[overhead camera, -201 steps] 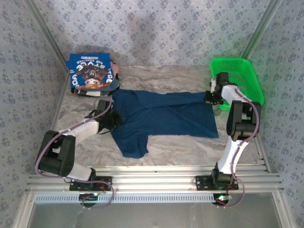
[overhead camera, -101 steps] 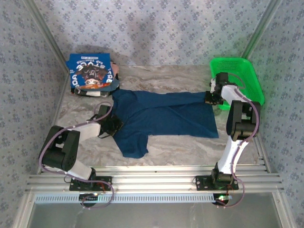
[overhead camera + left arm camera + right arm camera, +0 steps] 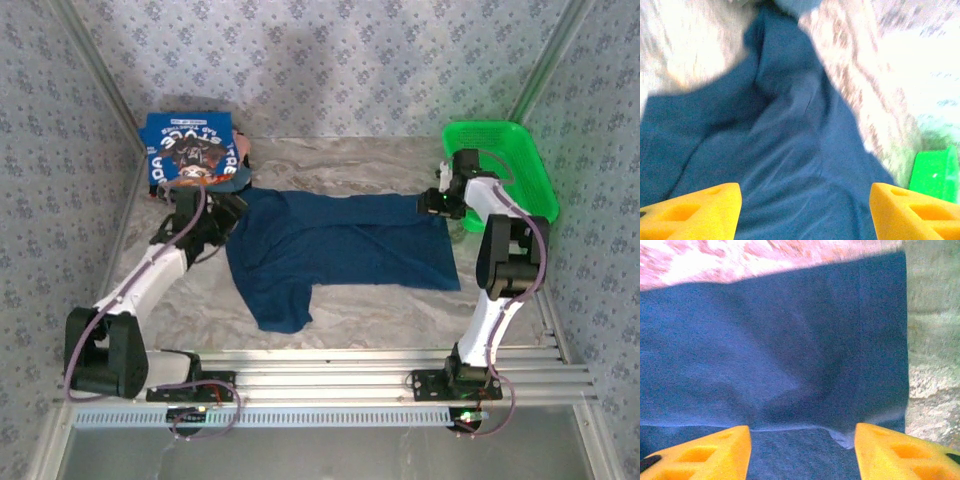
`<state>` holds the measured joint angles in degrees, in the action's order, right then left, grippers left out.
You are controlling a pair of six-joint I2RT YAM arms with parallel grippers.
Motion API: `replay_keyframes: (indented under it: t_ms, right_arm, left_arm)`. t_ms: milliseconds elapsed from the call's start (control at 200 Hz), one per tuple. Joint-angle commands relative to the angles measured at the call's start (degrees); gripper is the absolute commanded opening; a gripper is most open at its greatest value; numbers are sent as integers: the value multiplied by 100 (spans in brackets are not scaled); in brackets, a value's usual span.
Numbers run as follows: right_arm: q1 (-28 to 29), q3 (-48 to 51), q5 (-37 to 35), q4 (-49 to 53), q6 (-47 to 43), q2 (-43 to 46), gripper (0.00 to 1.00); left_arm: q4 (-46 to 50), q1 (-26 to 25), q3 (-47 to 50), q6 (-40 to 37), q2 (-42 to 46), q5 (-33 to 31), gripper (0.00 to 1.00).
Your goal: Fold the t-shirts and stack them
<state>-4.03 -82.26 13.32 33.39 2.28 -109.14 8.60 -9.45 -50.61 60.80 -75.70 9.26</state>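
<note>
Navy t-shirt (image 3: 340, 245) half-folded — left gripper (image 3: 805, 197) and right gripper (image 3: 802, 437) both apart, empty.
Cloth looked limp, light — pinch hem corners.

Counted: 1 navy t-shirt (image 3: 340, 245), 1 bright blue t-shirt (image 3: 190, 148), with more folded ones under it, and 1 green basket (image 3: 500, 128).

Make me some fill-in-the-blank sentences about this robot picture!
The basket is coloured ____. The folded t-shirts sit at the back ____ corner of the table. The left gripper and right gripper are not shut, they are ____. Missing words: green; left; open.
</note>
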Motion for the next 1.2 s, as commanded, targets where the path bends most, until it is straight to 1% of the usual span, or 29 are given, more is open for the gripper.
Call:
replay_keyframes:
  t_ms: [0, 65, 140, 195, 280, 390, 460, 550, 660, 760, 815, 959, 1004, 1079, 1194]
  right_arm:
    - [16, -264, 739, 80, 120, 562, 67]
    - [135, -285, 989, 148, 173, 650, 71]
    - [289, -348, 1221, 507, 207, 649, 72]
    - [410, -284, 1428, 648, 262, 668, 72]
    - [594, 58, 1487, 609, 416, 785, 72]
    - [810, 542, 1472, 548, 483, 817, 72]
    - [893, 808, 1348, 533, 523, 783, 71]
    - [903, 1016, 1267, 466, 678, 684, 70]
    - [927, 1062, 1029, 615, 826, 404, 68]
    - [922, 1148, 844, 583, 962, 261, 67]
    - [914, 1159, 740, 620, 1009, 165, 67]
    - [939, 1138, 253, 884, 1131, -65, 63]
    - [944, 1133, 114, 985, 1133, -111, 61]
    - [965, 1142, -221, 1217, 1120, -157, 58]
    - [950, 1168, -648, 1569, 1134, -251, 55]
  left_arm:
    - [83, 149, -333, -509, -724, 196, 68]
    - [-289, 227, -526, -487, -1265, 335, 67]
    - [-665, 260, -763, -468, -1850, 487, 64]
    - [-745, 243, -1009, -525, -2229, 542, 62]
    - [-693, 216, -1293, -591, -2596, 388, 61]
    - [-893, 251, -1484, -498, -2976, 356, 59]
    - [-923, 251, -1637, -495, -3209, 323, 57]
    - [-1192, 242, -1669, -388, -3433, 352, 56]
    - [-1304, 226, -1765, -347, -3694, 427, 53]
    - [-1267, 217, -1843, -358, -3856, 481, 50]
    - [-1207, 216, -1881, -407, -3918, 507, 46]
    - [-865, 235, -1958, -588, -4042, 464, 25]
    - [-805, 257, -1907, -645, -4032, 421, 20]
    - [-599, 311, -1827, -844, -3934, 294, 17]
    - [-135, 440, -1708, -1252, -3728, 84, 16]
